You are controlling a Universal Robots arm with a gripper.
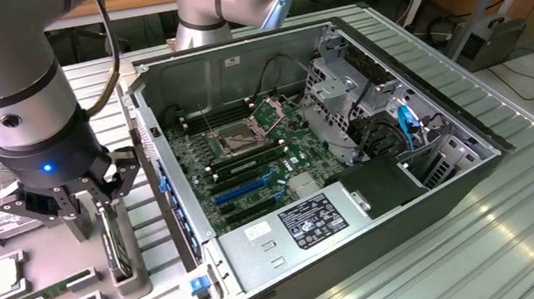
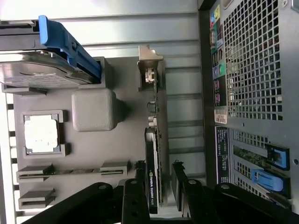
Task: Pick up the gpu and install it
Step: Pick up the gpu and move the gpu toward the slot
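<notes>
While its fingers stand partly open, the gripper (image 2: 159, 193) straddles the gpu (image 2: 155, 140), and we see no clamp on it. The arm (image 1: 21, 109) points straight down. The gpu stands on edge along the grey tray's (image 2: 93, 154) edge beside the computer case (image 1: 360, 259), with its bracket (image 2: 149, 58) toward the hard drive (image 2: 37, 70).

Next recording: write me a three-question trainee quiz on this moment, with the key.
1. Multiple choice: how does the gpu sit in the grey tray? A lying flat; B standing on edge; C propped at a slant.
2. Short answer: which part does the open gripper straddle?
3. True or false: the computer case has its side open.
Key: 1 B; 2 the gpu; 3 true.
</notes>
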